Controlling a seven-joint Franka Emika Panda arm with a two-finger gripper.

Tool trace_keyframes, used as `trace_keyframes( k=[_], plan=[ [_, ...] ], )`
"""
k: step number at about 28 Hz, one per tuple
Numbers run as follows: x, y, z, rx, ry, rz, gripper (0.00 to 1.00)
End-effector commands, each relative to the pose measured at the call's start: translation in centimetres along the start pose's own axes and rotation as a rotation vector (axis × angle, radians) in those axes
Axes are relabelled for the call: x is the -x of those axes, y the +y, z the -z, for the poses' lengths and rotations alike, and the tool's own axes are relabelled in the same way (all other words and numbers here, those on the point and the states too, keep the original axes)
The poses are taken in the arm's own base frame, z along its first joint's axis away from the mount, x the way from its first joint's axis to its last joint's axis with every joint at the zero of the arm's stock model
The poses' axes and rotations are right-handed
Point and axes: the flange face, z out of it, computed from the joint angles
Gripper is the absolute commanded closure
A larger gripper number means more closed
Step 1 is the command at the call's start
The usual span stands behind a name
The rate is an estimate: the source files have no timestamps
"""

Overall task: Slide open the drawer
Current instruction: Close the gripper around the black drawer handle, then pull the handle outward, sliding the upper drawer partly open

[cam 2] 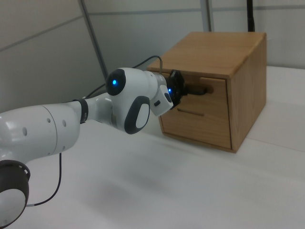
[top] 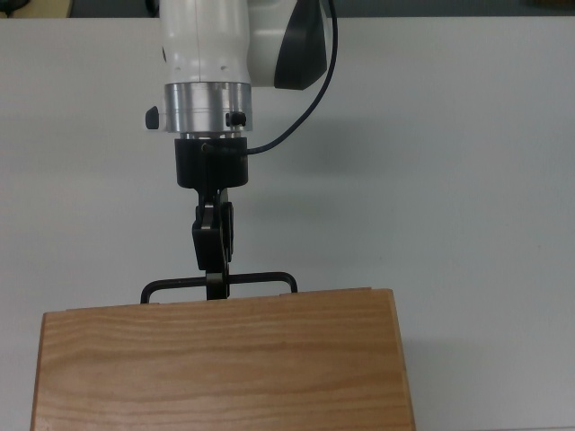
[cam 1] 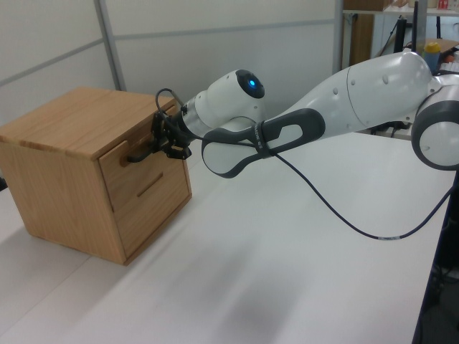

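The drawer (cam 1: 125,173) is the upper one in a light wooden cabinet (cam 1: 72,122), and its front sits level with the cabinet face. A thin black bar handle (top: 260,277) sticks out from that front. My gripper (top: 216,285) is at the middle of the bar, shut on it, one finger above and one below. In the left view the gripper (cam 1: 165,140) hides the handle's right end. The right view shows the gripper (cam 2: 181,90) against the drawer front (cam 2: 212,93), hiding the handle's (cam 2: 198,89) left end.
A lower drawer front (cam 1: 154,204) with a slot pull sits beneath the upper one. The cabinet stands on a white table (cam 1: 287,251). A black cable (top: 305,99) trails from my wrist. Grey wall panels (cam 1: 72,43) rise behind the cabinet.
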Motion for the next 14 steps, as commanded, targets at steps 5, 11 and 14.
trace_keyframes(
  k=[5, 11, 14],
  plan=[
    [0.8, -1.9, 2.3, -0.033, -0.014, -0.042, 1.0],
    [1.1, -2.0, 3.9, 0.042, -0.016, -0.043, 1.0],
    [1.1, -2.2, 4.9, 0.134, -0.015, -0.039, 1.0]
  ],
)
